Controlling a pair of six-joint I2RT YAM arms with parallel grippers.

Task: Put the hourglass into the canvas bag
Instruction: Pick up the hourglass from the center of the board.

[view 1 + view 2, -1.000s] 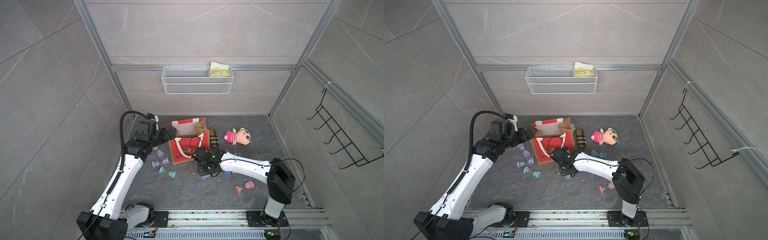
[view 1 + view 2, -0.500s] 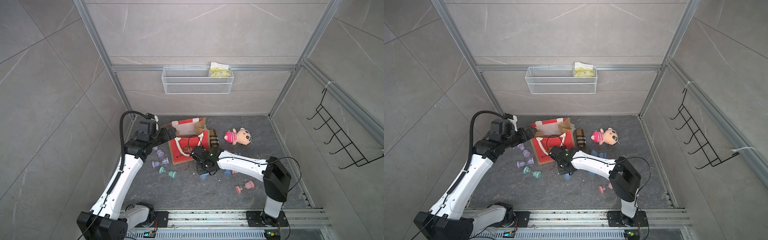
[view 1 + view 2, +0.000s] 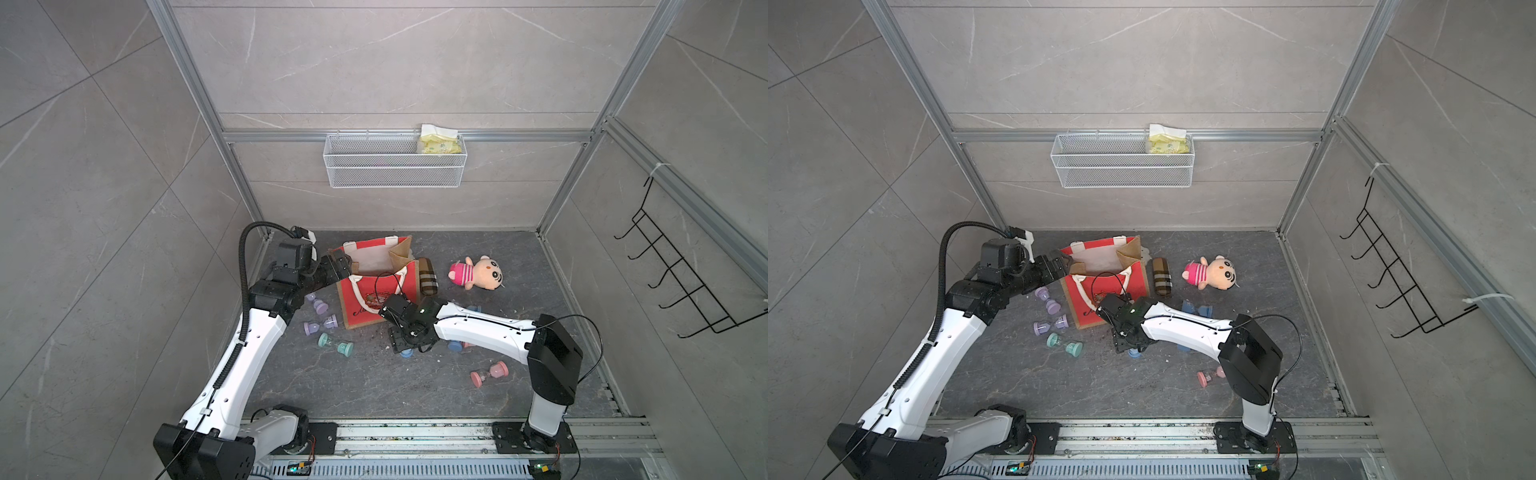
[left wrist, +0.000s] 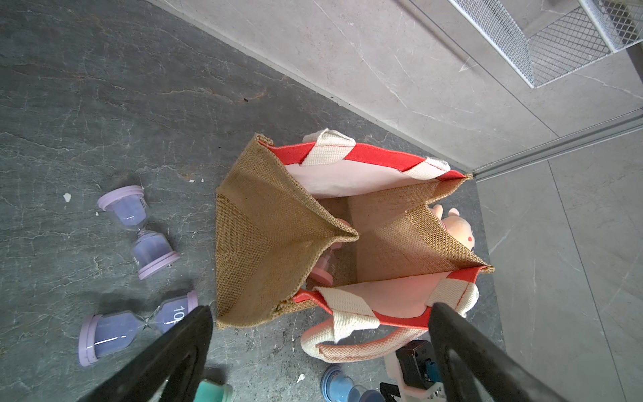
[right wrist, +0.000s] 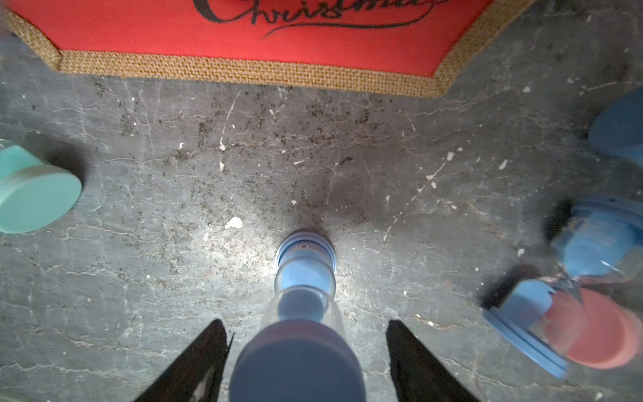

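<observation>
"Right wrist view: your right gripper (image 5: pixel 304 323) hangs over the dark floor (image 5: pixel 174 209), fingers (image 5: pixel 195 365) parted, a blue hourglass (image 5: pixel 303 306) between them with a gap on either side."

"So you grip nothing there. That hourglass is outside the canvas bag (image 5: pixel 243 34), just in front of its red front panel; whether it stands or leans, you cannot tell."

"In both top views your right gripper (image 3: pixel 405 348) points down just in front of the bag, a blue cap showing beneath it."

"And your left gripper (image 4: pixel 320 309)? Fingers spread wide at the bag's open mouth, by a burlap side, clasping nothing. The bag stands upright, a white handle drooping over its front."

"Around you, purple hourglasses (image 4: pixel 139 233), a teal hourglass (image 3: pixel 336 345) and a pink hourglass (image 3: pixel 490 373) lie scattered on the floor; a plush doll (image 3: pixel 478 274) and a plaid cylinder (image 3: pixel 428 281) lie near the bag, the cylinder just beside it."
</observation>
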